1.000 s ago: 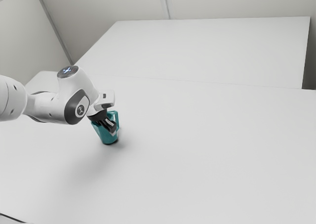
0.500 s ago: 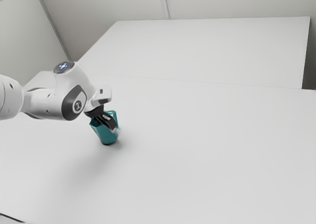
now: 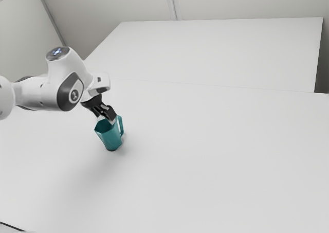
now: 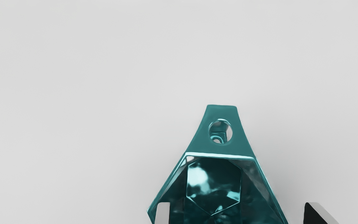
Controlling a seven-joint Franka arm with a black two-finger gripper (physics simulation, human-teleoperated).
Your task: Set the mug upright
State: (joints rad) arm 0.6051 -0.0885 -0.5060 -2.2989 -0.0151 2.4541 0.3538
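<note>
Fingers (image 4: pixel 163 214) apart, gripping nothing: in the wrist view, one overlaps the mouth of the mug (image 4: pixel 213 177), the other lies beyond its rim (image 4: pixel 221 155). In the exterior view, the mug looks upright on the table (image 3: pixel 216 156), toward the exterior view's left, gripper (image 3: pixel 112 121) close by its far side. A low sideways pull could snag rim or handle (image 3: pixel 121 125), tipping it.

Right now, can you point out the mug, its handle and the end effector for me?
Mug (image 3: pixel 110 138), exterior view: on the outer side wall.
Handle (image 4: pixel 222 112), wrist view: on the top face, near the round hole.
End effector (image 4: pixel 236 213), wrist view: midway between its two fingertips.
</note>
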